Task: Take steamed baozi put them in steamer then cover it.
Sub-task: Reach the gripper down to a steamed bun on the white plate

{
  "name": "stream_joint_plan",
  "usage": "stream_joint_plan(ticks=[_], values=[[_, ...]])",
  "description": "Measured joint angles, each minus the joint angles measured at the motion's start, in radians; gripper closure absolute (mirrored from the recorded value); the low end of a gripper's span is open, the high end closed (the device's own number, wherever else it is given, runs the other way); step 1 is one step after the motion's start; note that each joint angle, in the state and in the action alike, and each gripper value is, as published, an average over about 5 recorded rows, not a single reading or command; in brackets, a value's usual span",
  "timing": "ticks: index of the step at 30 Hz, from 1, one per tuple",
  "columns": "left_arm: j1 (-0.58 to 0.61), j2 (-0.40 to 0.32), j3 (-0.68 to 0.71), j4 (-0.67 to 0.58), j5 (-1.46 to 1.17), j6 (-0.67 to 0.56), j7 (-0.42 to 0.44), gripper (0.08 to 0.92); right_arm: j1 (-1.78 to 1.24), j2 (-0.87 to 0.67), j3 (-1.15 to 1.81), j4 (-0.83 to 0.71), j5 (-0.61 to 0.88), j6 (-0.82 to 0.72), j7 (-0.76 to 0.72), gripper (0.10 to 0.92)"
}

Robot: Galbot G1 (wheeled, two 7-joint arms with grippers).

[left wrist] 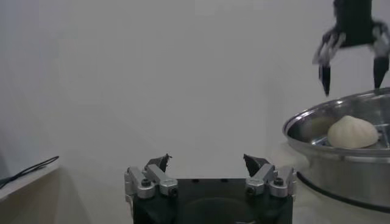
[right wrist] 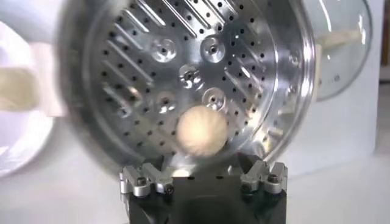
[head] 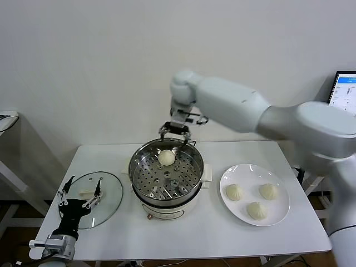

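Observation:
One baozi (head: 166, 157) lies on the perforated tray at the far side of the steel steamer (head: 146, 153) in the table's middle; it also shows in the right wrist view (right wrist: 202, 131) and the left wrist view (left wrist: 352, 132). Three more baozi (head: 234, 192) (head: 268, 191) (head: 257, 210) lie on the white plate (head: 281, 183). My right gripper (head: 174, 136) is open and empty, just above the steamer's far rim over that baozi. My left gripper (head: 82, 193) is open and empty at the front left, over the glass lid (head: 109, 197).
The glass lid with a white handle lies flat left of the steamer. A monitor (head: 345, 92) stands at the far right. A side table (head: 6, 119) stands at the left.

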Motion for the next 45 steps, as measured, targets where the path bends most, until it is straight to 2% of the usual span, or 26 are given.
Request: stream_joint_plan(ticks=[9,19,30,45], values=[[0.012,-0.004,0.015,-0.018,0.007,-0.001,-0.004,0.177,0.024,-0.275,-0.061,0.171,0.140,-0.275,-0.001,0.203],[0.016,-0.015,0.028,-0.021,0.024,-0.006,-0.009,0.177,-0.157,-0.484,0.028,0.271,0.144,-0.568,0.003,0.203],[0.017,-0.020,0.034,-0.019,0.031,-0.011,-0.010,0.177,-0.376,-0.528,0.167,0.243,0.059,-0.727,0.043,0.203],[0.007,-0.021,0.040,0.001,0.032,-0.014,-0.010,0.177,-0.562,-0.487,0.277,0.178,-0.001,-0.810,0.114,0.203]])
